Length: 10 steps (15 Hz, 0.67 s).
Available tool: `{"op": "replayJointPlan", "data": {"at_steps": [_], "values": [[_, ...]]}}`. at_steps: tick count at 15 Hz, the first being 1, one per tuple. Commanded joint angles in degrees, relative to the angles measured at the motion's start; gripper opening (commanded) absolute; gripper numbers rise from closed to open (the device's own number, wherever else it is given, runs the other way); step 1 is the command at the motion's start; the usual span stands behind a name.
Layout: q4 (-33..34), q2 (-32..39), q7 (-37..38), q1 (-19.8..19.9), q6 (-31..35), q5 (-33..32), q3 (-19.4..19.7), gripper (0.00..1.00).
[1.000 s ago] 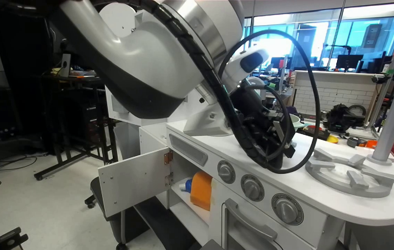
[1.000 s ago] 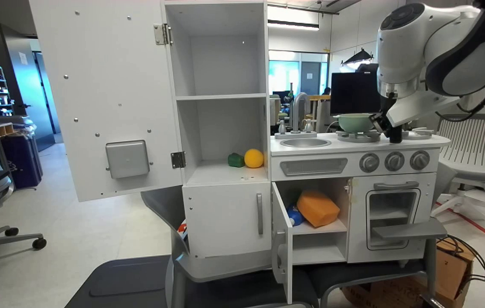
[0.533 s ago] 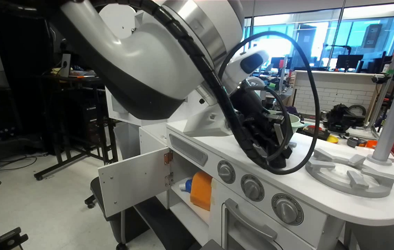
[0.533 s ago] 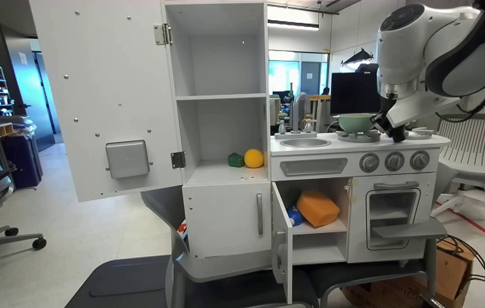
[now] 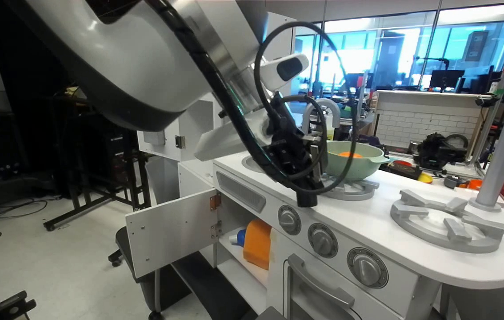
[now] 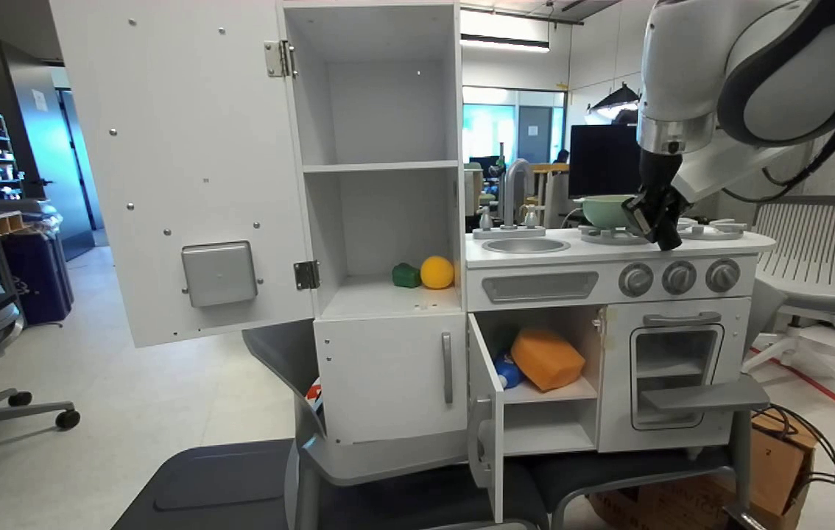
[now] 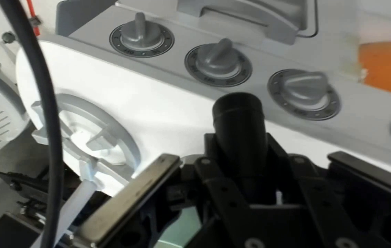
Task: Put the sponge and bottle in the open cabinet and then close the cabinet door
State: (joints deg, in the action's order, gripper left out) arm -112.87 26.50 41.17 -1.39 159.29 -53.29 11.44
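Note:
The sponge is an orange foam lump [image 6: 548, 358] on the upper level inside the low white cabinet [image 6: 550, 436]; the wrist view catches a corner of the sponge [image 7: 390, 67]. The cabinet door [image 5: 172, 231] stands swung out on its hinges. Above the counter, my gripper [image 7: 240, 148] is shut on the black bottle [image 7: 239, 120], one finger pad on each side of it. In both exterior views the bottle [image 5: 307, 199] [image 6: 666, 237] juts downward from the gripper near the counter's front edge, above the knobs, tilted in the exterior view where it shows beside the bowl.
A green bowl [image 5: 354, 166] with something orange inside sits on the burner close behind the gripper. The faucet [image 6: 518, 191] stands by the sink. A blue item [image 6: 508, 370] lies against the sponge. Taller cupboard shelves hold a yellow ball [image 6: 437, 272] and a green piece [image 6: 406, 275].
The bottle has gone from upright to tilted. In one exterior view the arm has carried it left, and the green bowl is now largely uncovered. Sponge and door have not moved.

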Motion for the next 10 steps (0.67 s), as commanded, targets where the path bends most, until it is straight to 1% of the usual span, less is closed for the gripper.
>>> {"op": "replayJointPlan", "data": {"at_steps": [1, 2, 3, 4, 6, 7, 8, 9, 10], "values": [[-9.83, -8.77, -15.30, 3.16, -1.66, 7.40, -6.62, 0.09], [-11.59, -10.47, -19.40, 4.81, -2.74, 9.46, -9.57, 0.09], [-13.20, -11.04, -23.35, 5.52, -2.30, 11.43, -10.60, 0.09], [-14.51, -12.65, -27.54, 6.38, -4.16, 14.26, -13.30, 0.09], [-15.97, -13.37, -35.81, 7.04, -6.52, 19.37, -15.98, 0.09], [-15.60, -13.66, -39.97, 3.75, -9.32, 23.37, -14.75, 0.09], [-15.06, -13.44, -43.67, 3.18, -11.78, 25.99, -15.48, 0.09], [-14.99, -12.72, -45.37, 2.28, -12.89, 26.54, -14.92, 0.09], [-13.99, -12.37, -47.37, 1.17, -15.64, 27.86, -15.19, 0.09]]}}
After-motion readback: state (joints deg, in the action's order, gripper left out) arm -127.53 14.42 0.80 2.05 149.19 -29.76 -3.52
